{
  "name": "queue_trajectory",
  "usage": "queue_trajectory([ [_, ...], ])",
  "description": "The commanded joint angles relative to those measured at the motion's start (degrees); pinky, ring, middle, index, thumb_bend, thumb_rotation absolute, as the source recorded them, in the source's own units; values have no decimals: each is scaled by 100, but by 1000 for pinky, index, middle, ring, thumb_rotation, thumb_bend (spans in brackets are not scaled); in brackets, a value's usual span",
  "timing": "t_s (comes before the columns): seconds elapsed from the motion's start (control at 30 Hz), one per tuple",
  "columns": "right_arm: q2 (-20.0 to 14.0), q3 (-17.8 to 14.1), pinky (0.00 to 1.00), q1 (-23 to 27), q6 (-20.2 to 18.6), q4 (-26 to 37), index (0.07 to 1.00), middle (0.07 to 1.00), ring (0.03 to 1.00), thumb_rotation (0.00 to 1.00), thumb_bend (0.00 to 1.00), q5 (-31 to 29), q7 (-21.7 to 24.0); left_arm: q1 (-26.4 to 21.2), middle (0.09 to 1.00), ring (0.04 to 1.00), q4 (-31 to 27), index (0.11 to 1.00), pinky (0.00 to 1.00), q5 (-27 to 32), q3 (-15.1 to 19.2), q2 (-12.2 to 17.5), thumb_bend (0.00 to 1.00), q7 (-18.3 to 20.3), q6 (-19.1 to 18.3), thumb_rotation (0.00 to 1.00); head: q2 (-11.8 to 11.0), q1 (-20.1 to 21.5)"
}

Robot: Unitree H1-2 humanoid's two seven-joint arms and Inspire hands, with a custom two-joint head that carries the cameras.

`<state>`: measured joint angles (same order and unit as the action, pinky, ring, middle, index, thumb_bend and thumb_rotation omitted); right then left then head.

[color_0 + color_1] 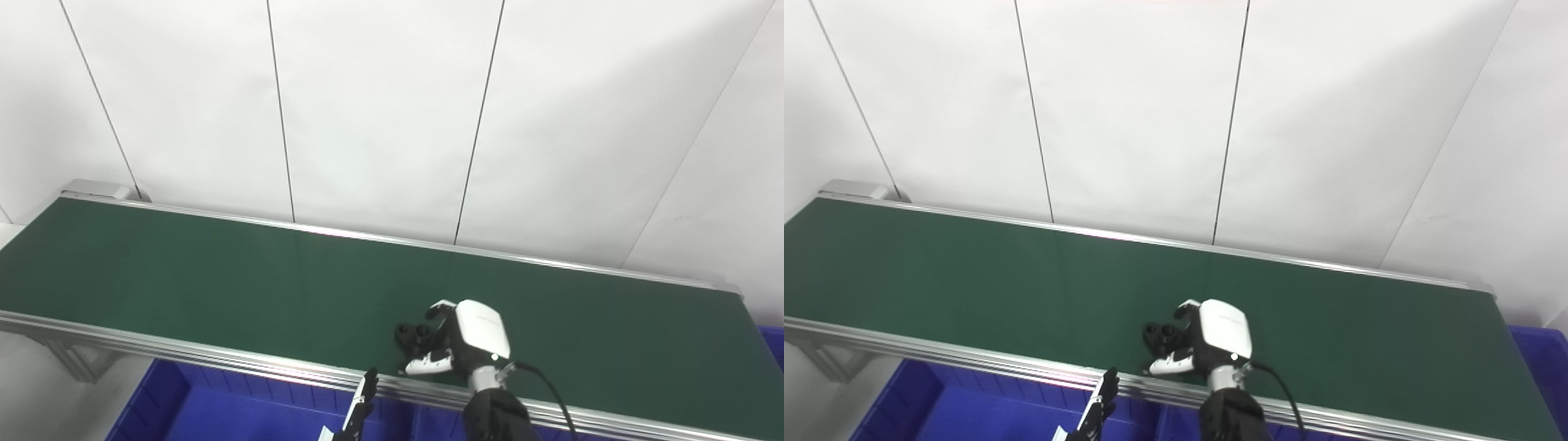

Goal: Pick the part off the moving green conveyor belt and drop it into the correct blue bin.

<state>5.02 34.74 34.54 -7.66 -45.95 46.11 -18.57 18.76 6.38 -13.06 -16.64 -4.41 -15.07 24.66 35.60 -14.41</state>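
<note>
Two robot hands are in view: the right robot hand (456, 343), white-backed with black fingers, reaches over the near edge of the dark green conveyor belt (245, 282), its fingers curled around the small black part (411, 335) lying there, seemingly closing before the belt carries it off. The left robot hand (361, 401) waits spread and empty above the blue plastic bin (214, 410) below that edge, probably clear of the drop.

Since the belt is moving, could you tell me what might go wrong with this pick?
The right hand has its fingers around the black part near the belt's front edge, but closure is unclear; the part could slip away. Lifting toward the blue bin, it may clip the rail or the left hand.
</note>
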Motion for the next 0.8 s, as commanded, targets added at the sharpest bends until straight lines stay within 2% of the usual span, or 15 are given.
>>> queue_trajectory([
  [0.0, 30, 164, 120, 284, 186, -61, 499, 273, 174, 148, 539, 252, -281, 95, 1000, 998, -223, 1000, 973, -92, -162, -423, 783, 24, 106, 899, 8, 2],
  [0.1, -12, 324, 93, 327, 135, -261, 484, 238, 147, 131, 515, 377, -420, 104, 1000, 998, -233, 1000, 976, -79, -139, -445, 793, 46, 120, 898, 18, -5],
  [0.23, -72, 516, 89, 371, -73, -518, 486, 244, 148, 129, 513, 615, -623, 139, 1000, 998, -321, 1000, 982, -76, -126, -448, 789, 103, 69, 902, 47, 18],
  [0.33, -91, 538, 86, 390, -157, -622, 486, 237, 145, 132, 512, 673, -688, 157, 1000, 996, -354, 1000, 978, -88, -100, -457, 791, 106, 49, 906, 57, 31],
  [0.63, -34, 257, 100, 317, -108, -593, 477, 243, 155, 147, 508, 465, -910, 158, 1000, 997, -372, 1000, 978, -59, -53, -457, 769, 172, 60, 904, 65, 80],
  [0.77, -13, 92, 115, 283, 125, -517, 484, 264, 171, 145, 508, 287, -1047, 131, 1000, 998, -325, 1000, 982, -32, -25, -463, 763, 189, 103, 904, 51, 127],
])
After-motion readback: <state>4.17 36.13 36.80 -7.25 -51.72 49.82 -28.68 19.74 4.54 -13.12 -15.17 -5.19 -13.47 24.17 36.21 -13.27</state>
